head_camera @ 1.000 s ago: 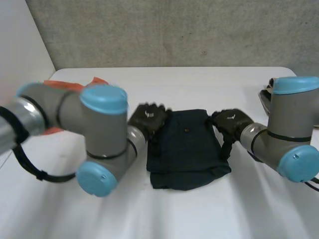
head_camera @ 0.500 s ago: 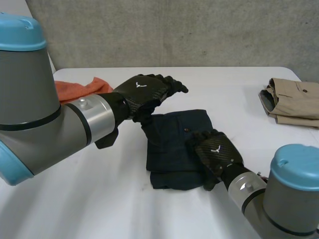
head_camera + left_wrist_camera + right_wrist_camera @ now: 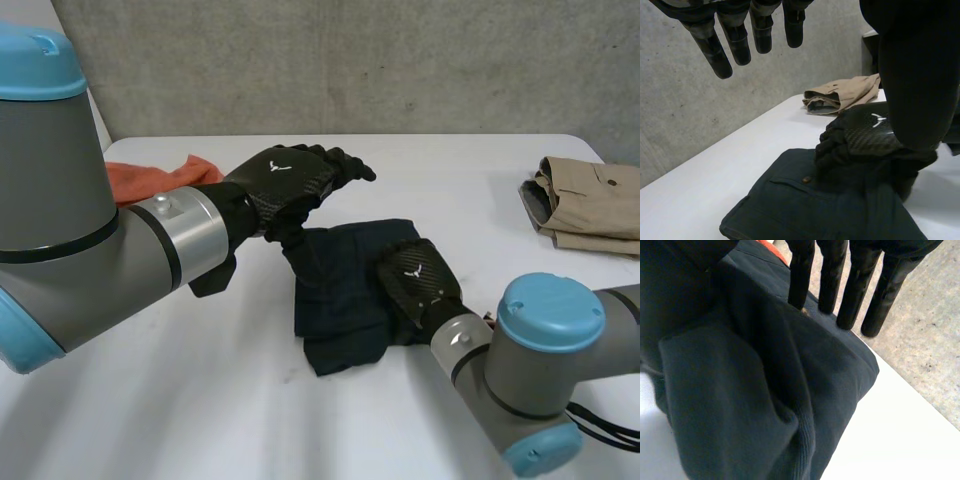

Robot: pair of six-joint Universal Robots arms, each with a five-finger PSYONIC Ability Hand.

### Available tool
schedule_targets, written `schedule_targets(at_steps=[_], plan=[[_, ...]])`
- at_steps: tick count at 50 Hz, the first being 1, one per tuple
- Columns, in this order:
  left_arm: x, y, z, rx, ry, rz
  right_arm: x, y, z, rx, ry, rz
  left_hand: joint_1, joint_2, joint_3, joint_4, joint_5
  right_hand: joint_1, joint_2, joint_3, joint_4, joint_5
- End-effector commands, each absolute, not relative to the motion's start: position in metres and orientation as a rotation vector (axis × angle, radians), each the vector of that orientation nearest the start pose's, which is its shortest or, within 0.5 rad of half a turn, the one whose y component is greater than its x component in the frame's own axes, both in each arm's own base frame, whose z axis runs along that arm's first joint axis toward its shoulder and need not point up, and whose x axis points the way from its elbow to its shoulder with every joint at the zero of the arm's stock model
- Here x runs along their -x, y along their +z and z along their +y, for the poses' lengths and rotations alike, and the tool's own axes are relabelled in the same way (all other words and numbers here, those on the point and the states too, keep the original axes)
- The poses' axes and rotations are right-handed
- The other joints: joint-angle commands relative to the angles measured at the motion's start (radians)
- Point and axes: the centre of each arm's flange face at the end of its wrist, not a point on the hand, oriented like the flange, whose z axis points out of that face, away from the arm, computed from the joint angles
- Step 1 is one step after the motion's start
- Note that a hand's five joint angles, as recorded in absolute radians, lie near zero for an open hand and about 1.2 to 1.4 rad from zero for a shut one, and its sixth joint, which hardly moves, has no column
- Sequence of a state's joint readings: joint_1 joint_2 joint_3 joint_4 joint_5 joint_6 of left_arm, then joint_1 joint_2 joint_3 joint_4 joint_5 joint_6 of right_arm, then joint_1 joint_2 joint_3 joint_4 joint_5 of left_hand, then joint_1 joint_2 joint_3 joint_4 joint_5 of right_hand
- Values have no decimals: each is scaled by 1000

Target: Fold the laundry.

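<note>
1. Navy woven garment [image 3: 335, 300], a rumpled folded rectangle, lies mid-table [image 3: 200, 400] under the right hand [image 3: 415, 280], whose fingers are starting to close on its bunched right edge.
2. Left hand [image 3: 285, 185] hovers above the garment's far left corner, fingers relaxed, holding nothing.

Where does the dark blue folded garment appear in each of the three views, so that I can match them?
Head view: dark blue garment in the middle, under the right robot hand.
Left wrist view: garment beyond the left robot hand fingertips.
Right wrist view: garment under the palm.
Shared landmark: the right robot hand lying on it.
</note>
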State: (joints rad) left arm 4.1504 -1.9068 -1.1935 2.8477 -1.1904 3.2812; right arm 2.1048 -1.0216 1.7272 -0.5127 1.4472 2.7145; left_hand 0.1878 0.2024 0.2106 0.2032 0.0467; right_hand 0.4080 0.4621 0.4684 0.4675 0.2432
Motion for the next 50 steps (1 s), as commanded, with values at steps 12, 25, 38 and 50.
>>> schedule_targets(at_steps=[12,25,38,50], plan=[[328,284,-211,978,1474,-1869,-292,158,-302,1068,-2094,1945,14,-1,-9,-1,-20,988,934,928,929,979],[328,285,-213,975,1480,-1870,-223,206,-401,1273,-2392,1697,14,-1,-9,-1,-20,988,934,928,929,979],[327,283,-213,972,1477,-1878,-165,300,-500,772,-2686,1361,14,-1,-9,-1,-20,988,934,928,929,979],[327,278,-217,965,1472,-1889,-86,214,-540,867,-2511,1578,14,-1,-9,-1,-20,988,934,928,929,979]])
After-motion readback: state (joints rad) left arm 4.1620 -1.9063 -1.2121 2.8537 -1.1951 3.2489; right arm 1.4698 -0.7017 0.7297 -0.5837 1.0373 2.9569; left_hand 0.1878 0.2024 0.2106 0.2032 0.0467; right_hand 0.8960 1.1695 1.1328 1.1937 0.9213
